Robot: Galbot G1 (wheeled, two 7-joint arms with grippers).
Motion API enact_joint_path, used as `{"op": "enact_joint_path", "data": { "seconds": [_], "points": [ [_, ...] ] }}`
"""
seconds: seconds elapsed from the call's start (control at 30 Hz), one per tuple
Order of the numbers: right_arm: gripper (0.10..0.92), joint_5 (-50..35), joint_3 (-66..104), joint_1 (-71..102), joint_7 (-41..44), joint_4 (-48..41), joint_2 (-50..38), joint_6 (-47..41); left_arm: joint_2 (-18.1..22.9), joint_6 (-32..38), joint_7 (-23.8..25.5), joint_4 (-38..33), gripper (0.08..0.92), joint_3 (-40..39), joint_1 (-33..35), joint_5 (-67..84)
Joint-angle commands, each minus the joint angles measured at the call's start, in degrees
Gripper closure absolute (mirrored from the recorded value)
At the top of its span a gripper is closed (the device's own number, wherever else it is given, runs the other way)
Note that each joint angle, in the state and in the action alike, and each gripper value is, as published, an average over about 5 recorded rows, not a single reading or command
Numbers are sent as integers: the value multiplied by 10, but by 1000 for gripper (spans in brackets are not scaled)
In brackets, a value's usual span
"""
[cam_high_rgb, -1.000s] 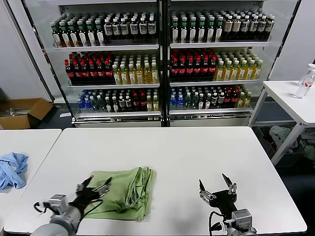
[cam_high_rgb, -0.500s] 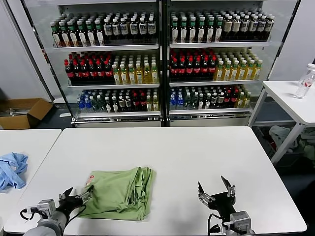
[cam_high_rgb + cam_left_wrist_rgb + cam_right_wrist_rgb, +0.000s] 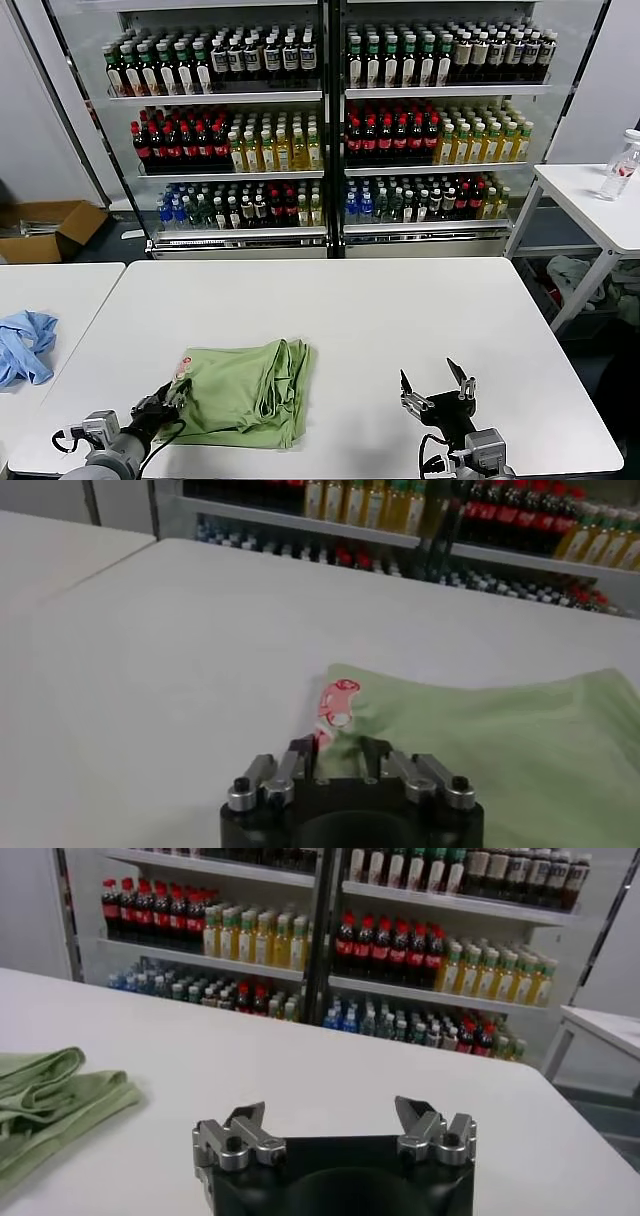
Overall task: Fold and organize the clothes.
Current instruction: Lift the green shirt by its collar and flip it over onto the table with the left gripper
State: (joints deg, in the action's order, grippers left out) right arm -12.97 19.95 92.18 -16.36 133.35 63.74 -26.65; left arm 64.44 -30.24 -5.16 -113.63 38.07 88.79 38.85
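At nine o'clock on the side table lies a blue cloth (image 3: 25, 345). My left gripper (image 3: 168, 402) is closing on the near-left corner of the folded green polo shirt (image 3: 245, 390), at seven o'clock on the white table (image 3: 400, 320). My right gripper (image 3: 437, 388) hovers at five o'clock, jaws wide, holding nothing.

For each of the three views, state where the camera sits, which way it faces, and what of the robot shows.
Head view: high on the robot, looking forward and down at the white table; both grippers show, left gripper at the green shirt, right gripper apart.
Left wrist view: behind its fingers, facing the shirt's corner.
Right wrist view: behind its open fingers, facing the drinks fridge.
Shared: all show the shirt.
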Motion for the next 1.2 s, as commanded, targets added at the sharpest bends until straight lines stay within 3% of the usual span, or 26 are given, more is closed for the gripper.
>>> {"op": "enact_joint_path", "data": {
  "seconds": [0.03, 0.2, 0.3, 0.4, 0.57, 0.77, 0.87, 0.97, 1.1, 1.2],
  "points": [
    [203, 0, 2, 0, -1, -1, 1, 0, 6, 2, 5, -8, 640, -24, -2, 0],
    [202, 0, 2, -2, -1, -2, 1, 0, -15, 6, 13, -76, 804, 6, -1, 0],
    [203, 0, 2, -5, -2, -2, 0, 0, -43, -2, 14, -119, 877, 74, 6, 12],
    [203, -1, 4, -9, -2, -3, 0, 0, -68, -20, 17, -126, 894, 172, 23, 40],
    [202, -4, 5, -19, -3, -7, -4, 0, -102, -31, 48, -63, 894, 358, 57, 119],
    [203, -5, 10, -20, -4, -4, -5, 1, -127, -33, 104, -12, 894, 446, 56, 156],
    [202, -4, 20, -13, -5, -2, -3, 2, -134, -33, 103, -36, 894, 408, 50, 190],
    [203, -4, 25, -5, -5, 2, 2, 2, -122, -31, 90, -106, 894, 295, 41, 220],
    [203, 0, 29, 6, -6, 5, 10, 2, -67, -29, 56, -206, 894, 39, 21, 120],
    [202, 4, 34, 13, -6, 8, 13, 2, 3, -28, 48, -233, 894, -136, 12, 23]
  ]
}}
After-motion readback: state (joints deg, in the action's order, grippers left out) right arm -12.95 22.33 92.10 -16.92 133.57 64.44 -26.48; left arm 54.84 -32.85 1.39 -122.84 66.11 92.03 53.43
